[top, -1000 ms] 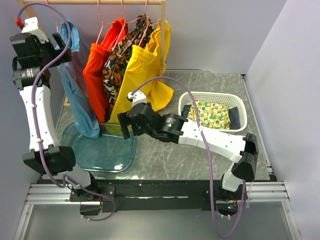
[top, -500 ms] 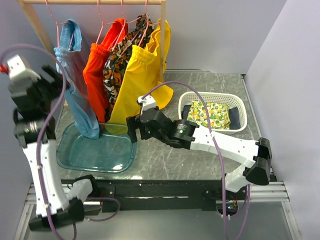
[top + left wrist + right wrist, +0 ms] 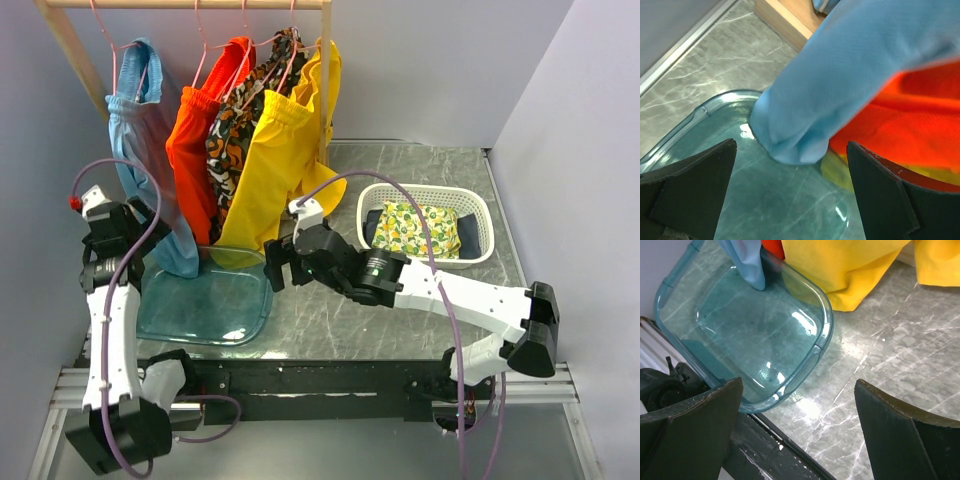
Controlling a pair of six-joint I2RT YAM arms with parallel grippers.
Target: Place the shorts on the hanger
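Change since a second ago: the left claw (image 3: 128, 228) has come down from high up beside the rail (image 3: 190, 4) to low at the left edge of the tray (image 3: 205, 310). The right claw (image 3: 273, 268) has drawn back a little toward its own base. Both were spread then and are spread now, with nothing between the fingers.

Shorts (image 3: 150, 150): unchanged. They hang on the hanger (image 3: 113, 60) at the left end of the rail, above and just ahead of the left claw, with neither claw touching them. The orange shorts (image 3: 195, 140) hang beside them on the far side from the left claw, and the yellow shorts (image 3: 275, 140) hang above the right claw.

Top view only: the rail, the hanger hooks, and the basket (image 3: 480, 215) well off behind the right claw.

Left wrist view only: the lower blue leg end (image 3: 790, 140) sits directly between the spread fingers and beyond them, over the tray rim (image 3: 700, 112). I can't tell whether it touches the tray.

Right wrist view only: the tray lies under and ahead of the right claw (image 3: 799, 381) on the table (image 3: 890, 365). The yellow hem (image 3: 850, 270) drapes past the tray's far corner.
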